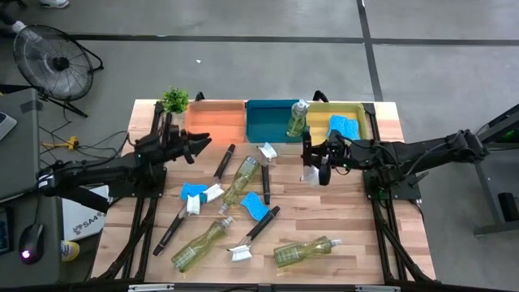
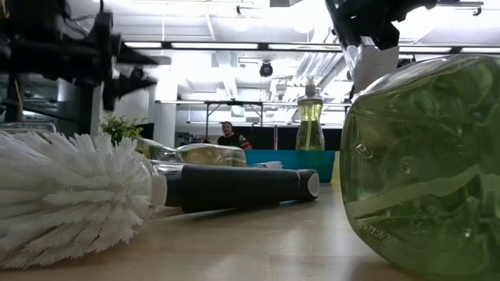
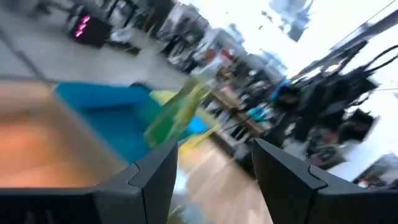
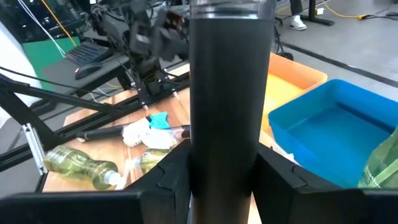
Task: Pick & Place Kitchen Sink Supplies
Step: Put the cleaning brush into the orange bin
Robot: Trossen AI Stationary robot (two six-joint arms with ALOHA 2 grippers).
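Black cylindrical brush handle (image 4: 224, 93) in right gripper (image 4: 221, 165)

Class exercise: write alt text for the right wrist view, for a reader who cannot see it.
The right gripper is shut on a black brush handle standing upright between its fingers. Behind it sit a blue bin and an orange bin; farther off, bottles of yellow-green liquid, a blue sponge and the left arm show over the wooden table.

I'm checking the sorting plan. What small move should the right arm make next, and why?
Probably carry the brush on toward the orange bin. The right gripper is shut on its black handle, raised near the bins; the blue bin holds a bottle, the yellow bin a sponge, and the orange one looks empty.
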